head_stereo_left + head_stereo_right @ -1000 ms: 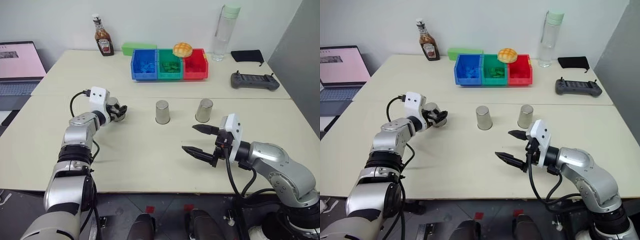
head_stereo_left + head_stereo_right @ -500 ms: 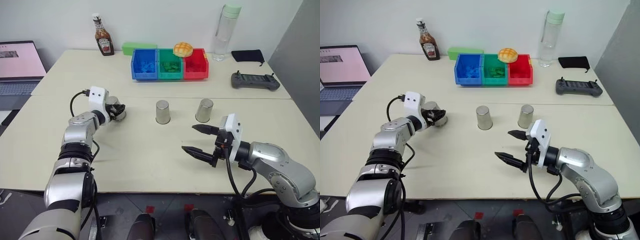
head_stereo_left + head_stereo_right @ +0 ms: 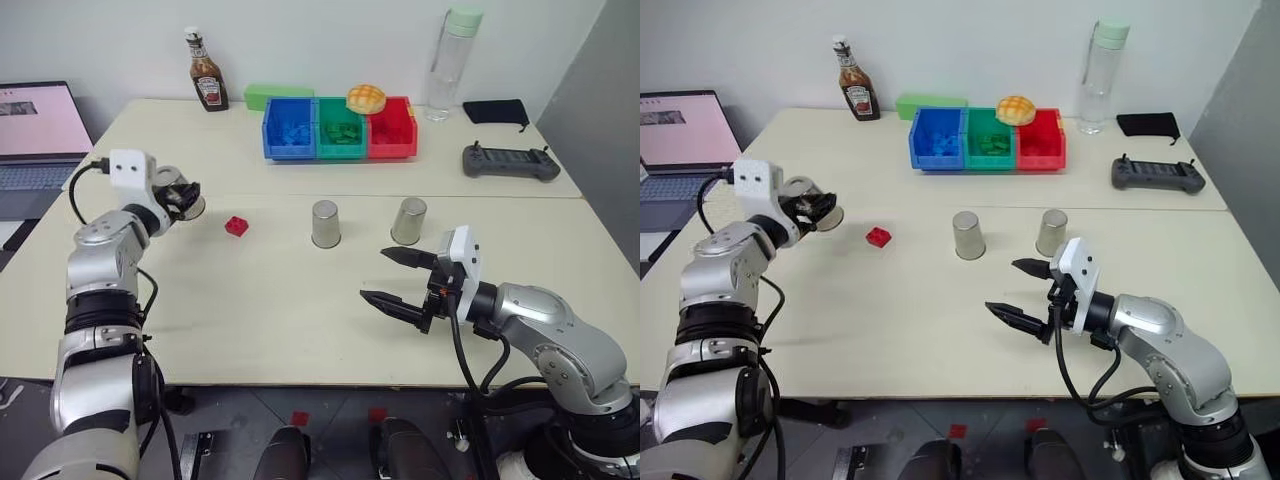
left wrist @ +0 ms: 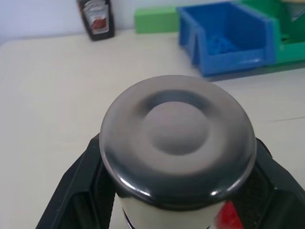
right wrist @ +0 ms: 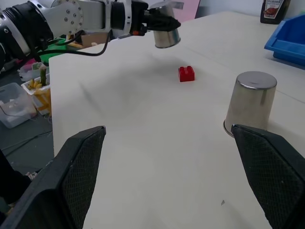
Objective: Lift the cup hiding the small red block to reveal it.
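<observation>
Shiny, slick steel cup (image 3: 186, 200) is hanging upturned in the clamped left gripper (image 3: 183, 195) — light, rigid, best squeezed mid-wall — baring the small red block (image 3: 236, 226), while the right gripper (image 3: 398, 279) is gaping empty.

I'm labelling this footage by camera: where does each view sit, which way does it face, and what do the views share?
Left and right eye views: on the head, looking forward and down over the table; both arms show.
Left wrist view: along the left gripper, shut on the lifted cup, toward the blue bin.
Right wrist view: between the open right gripper fingers, facing the middle cup.
Shared: the small red block shows in head and right wrist views.
</observation>
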`<state>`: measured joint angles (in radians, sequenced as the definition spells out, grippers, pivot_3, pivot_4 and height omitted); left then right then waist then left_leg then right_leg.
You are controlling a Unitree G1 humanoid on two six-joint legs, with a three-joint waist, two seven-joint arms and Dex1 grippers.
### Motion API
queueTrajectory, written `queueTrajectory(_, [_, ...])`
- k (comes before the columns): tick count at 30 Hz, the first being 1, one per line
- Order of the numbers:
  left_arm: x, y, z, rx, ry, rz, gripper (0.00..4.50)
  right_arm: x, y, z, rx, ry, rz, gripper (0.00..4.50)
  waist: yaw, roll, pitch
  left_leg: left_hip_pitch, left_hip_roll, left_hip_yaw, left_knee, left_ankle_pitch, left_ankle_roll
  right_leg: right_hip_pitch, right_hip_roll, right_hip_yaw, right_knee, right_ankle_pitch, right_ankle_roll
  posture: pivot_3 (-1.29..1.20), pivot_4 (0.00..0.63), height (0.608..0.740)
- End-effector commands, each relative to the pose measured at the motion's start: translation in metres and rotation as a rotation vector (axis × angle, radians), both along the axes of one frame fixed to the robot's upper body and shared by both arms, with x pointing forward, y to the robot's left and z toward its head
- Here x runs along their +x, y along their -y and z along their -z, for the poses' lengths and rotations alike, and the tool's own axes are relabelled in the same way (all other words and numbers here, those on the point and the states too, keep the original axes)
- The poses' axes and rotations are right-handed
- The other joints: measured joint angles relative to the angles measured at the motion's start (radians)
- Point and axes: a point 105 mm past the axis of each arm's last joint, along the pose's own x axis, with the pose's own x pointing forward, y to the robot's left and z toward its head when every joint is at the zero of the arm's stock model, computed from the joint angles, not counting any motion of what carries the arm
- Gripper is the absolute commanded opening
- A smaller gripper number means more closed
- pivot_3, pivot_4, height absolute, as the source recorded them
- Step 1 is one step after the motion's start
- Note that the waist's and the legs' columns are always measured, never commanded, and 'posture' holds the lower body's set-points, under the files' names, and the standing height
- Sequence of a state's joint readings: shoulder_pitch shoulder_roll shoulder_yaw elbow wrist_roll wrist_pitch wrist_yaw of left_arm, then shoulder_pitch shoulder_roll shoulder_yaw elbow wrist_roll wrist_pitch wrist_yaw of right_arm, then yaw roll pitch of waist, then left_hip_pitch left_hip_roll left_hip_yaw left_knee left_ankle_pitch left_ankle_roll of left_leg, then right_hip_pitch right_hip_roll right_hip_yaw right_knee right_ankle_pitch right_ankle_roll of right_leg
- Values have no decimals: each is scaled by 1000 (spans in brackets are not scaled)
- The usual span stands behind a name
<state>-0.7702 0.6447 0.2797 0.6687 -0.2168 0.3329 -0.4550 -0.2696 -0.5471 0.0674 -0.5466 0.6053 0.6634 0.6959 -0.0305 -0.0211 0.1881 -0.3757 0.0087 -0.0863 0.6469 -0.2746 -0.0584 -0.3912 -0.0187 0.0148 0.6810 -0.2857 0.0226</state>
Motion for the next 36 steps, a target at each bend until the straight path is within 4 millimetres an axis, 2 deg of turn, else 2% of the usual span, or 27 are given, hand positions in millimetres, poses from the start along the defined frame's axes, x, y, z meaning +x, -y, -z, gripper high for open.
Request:
queueTrajectory(1, [-1, -9, -4, -36, 41, -25, 2760, -5, -6, -12, 24, 54, -25, 4500, 2, 0, 0, 0, 0, 0, 0, 0, 0, 0, 0, 0, 0, 0, 0, 0, 150, 740])
queueTrajectory(11, [0, -21, 22, -29, -28, -80, 2760, -5, -5, -13, 21, 54, -25, 4500, 1, 0, 0, -1, -1, 0, 0, 0, 0, 0, 0, -1, 0, 0, 0, 0, 150, 740])
queueTrajectory(13, [-1, -23, 27, -29, -44, -89, 3464, -5, -5, -13, 20, 53, -24, 4500, 1, 0, 0, 0, -1, 0, 0, 0, 0, 0, 0, -1, 0, 0, 0, 0, 150, 740])
queueTrajectory(18, [-2, -25, 31, -34, -48, -92, 4352, -6, -5, -12, 19, 51, -22, 4500, 1, 0, 0, 0, -1, 0, 0, 0, 0, 0, 0, -1, 0, 0, 0, 0, 150, 740])
queueTrajectory(20, [-3, -25, 31, -37, -48, -90, 4446, -6, -4, -12, 19, 50, -21, 4500, 0, 0, 0, 0, -1, -1, 0, 0, 0, 0, 0, -1, 0, 0, 0, 0, 150, 740])
queueTrajectory(25, [-6, -24, 21, -31, -6, -69, 4446, -5, -4, -13, 18, 54, -18, 4500, 0, 0, 0, 0, -1, 0, 0, 0, 0, 0, 0, -1, 0, 0, 0, 0, 150, 740])
queueTrajectory(32, [-17, -26, -5, 38, 134, -85, 4446, -4, -4, -15, 29, 61, -12, 4500, 1, 0, 0, 0, 1, -1, 0, 0, 0, 0, 0, 0, 0, 0, 0, 0, 150, 740])
queueTrajectory(36, [-22, -12, -20, 52, 207, -39, 4446, -4, -4, -16, 34, 69, -12, 4500, 1, 0, 0, 0, 1, -1, 1, 0, 0, 0, -1, 0, 1, 0, 0, 0, 150, 740])
